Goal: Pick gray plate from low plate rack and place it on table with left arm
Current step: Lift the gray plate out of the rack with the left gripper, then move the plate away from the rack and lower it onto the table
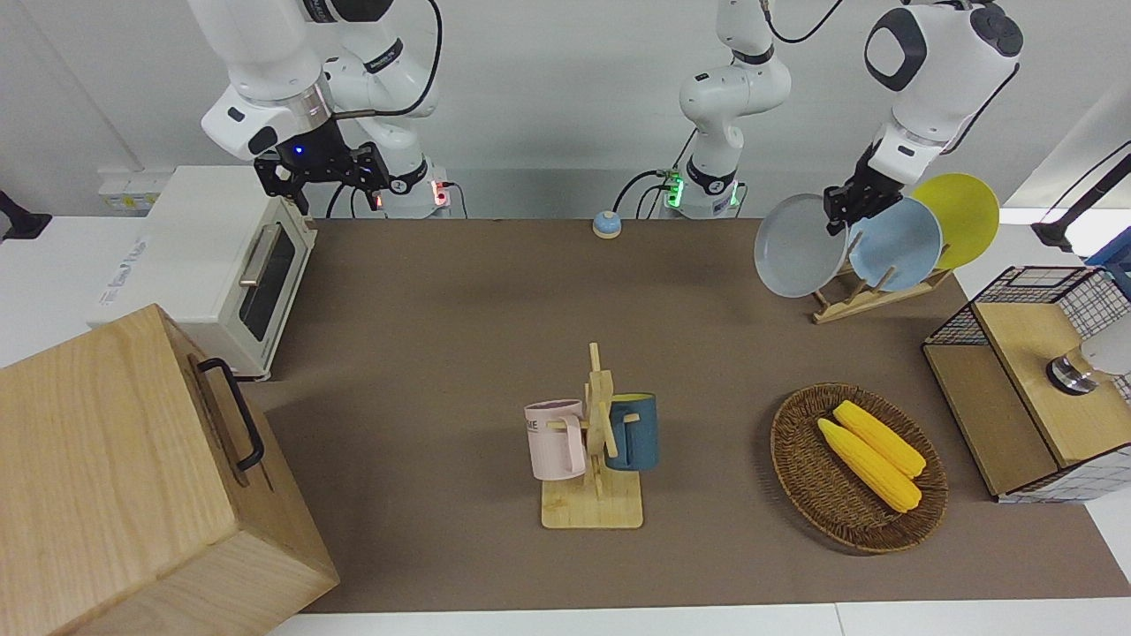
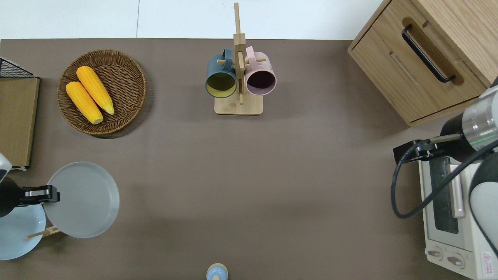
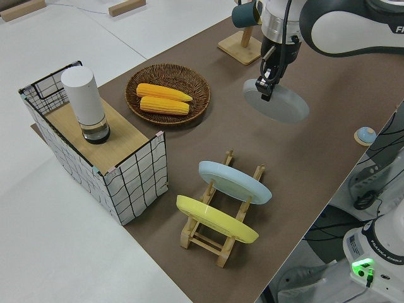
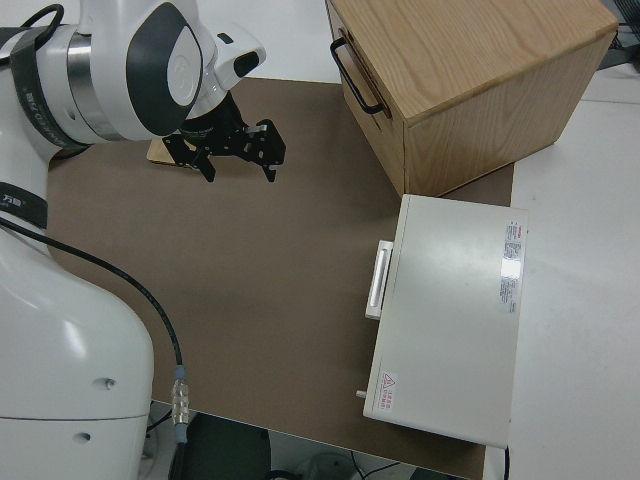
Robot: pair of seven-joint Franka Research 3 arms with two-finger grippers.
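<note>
My left gripper [image 1: 844, 210] is shut on the rim of the gray plate [image 1: 798, 247] and holds it in the air, clear of the low plate rack [image 1: 861, 299]. In the overhead view the left gripper [image 2: 42, 194] and the plate [image 2: 83, 200] are over the table [image 2: 272, 175], beside the rack toward the right arm's end. The left side view shows the plate [image 3: 279, 105] hanging tilted from the gripper [image 3: 263, 89]. The rack [image 3: 214, 238] holds a sky-blue plate [image 3: 233, 182] and a yellow plate [image 3: 214, 219]. My right gripper [image 4: 240, 170] is open and parked.
A mug tree [image 1: 594, 442] with a pink and a blue mug stands mid-table. A wicker basket [image 1: 800, 481] holds two corn cobs. A wire-sided box [image 1: 1034, 380], a toaster oven [image 1: 221, 256], a wooden cabinet [image 1: 132, 477] and a small blue bell [image 1: 606, 224] stand around the edges.
</note>
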